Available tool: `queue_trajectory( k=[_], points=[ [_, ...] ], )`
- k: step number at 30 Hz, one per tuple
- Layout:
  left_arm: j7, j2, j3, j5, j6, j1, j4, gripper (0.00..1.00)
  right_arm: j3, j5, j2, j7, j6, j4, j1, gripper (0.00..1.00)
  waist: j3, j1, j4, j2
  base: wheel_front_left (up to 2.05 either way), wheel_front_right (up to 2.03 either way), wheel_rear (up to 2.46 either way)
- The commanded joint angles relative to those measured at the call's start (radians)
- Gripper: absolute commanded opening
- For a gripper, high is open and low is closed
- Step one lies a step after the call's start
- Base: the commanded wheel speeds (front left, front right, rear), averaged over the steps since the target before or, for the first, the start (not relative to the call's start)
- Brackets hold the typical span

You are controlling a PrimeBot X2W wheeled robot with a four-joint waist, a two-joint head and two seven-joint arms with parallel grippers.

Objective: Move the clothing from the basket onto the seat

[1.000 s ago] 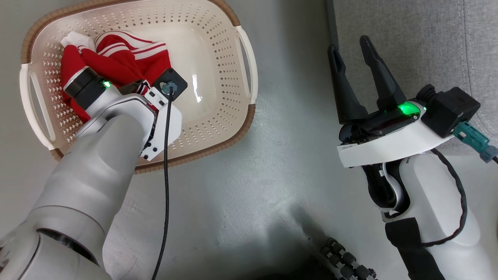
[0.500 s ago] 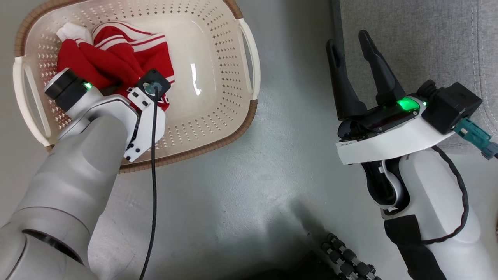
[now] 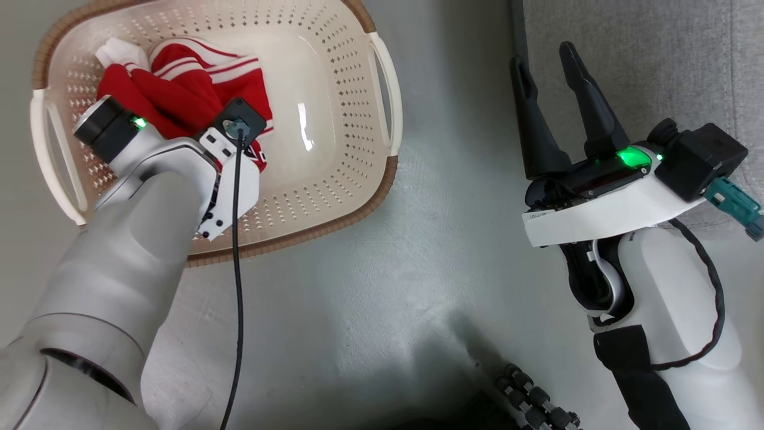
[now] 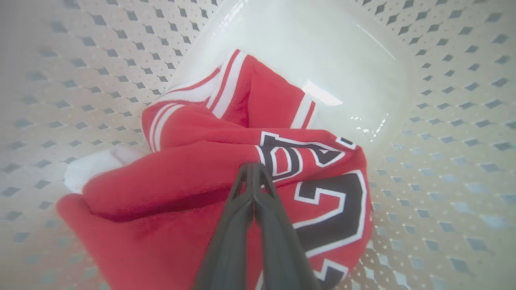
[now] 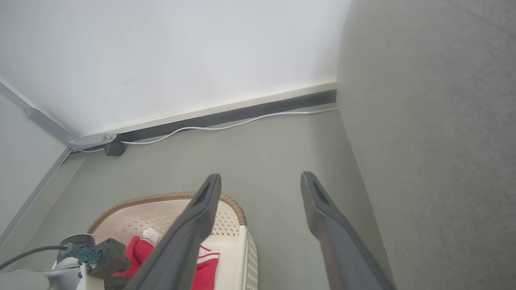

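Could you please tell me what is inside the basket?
The clothing lies bunched in the left half of the basket, the left gripper shut above it. The left arm covers part; anything beneath is hidden.

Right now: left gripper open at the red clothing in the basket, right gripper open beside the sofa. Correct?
No. The left gripper is shut, not open: the left wrist view shows its fingers pressed together above the clothing in the basket. The right gripper is open beside the sofa, as stated.
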Motion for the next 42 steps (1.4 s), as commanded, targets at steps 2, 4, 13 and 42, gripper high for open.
queue_trajectory(
  k=[2, 4, 13, 42],
  points=[
    [-0.023, -0.001, 0.014, -0.019, 0.008, 0.025, -0.008, 0.00, 0.001, -0.004, 0.004, -0.006, 0.003, -0.010, 0.027, 1.00, -0.037, 0.0000, 0.013, 0.0000, 0.00, 0.00, 0.00],
    [-0.041, -0.010, 0.021, -0.033, 0.004, 0.039, -0.008, 0.00, -0.005, -0.010, 0.004, -0.006, 0.003, -0.003, 0.030, 1.00, -0.064, 0.0000, 0.019, 0.0000, 0.00, 0.00, 0.00],
    [-0.125, -0.054, 0.050, -0.103, -0.010, 0.120, -0.008, 0.00, -0.030, -0.048, 0.004, -0.006, 0.003, 0.038, 0.067, 1.00, -0.198, 0.0000, 0.059, 0.0000, 0.00, 0.00, 0.00],
    [-0.311, -0.051, 0.427, -0.263, 0.101, 0.543, -0.647, 1.00, -0.132, -0.156, -0.014, -0.006, 0.003, 0.153, 0.233, 1.00, -0.599, 0.0000, 0.209, 0.0000, 0.00, 0.00, 0.00]
  ],
)
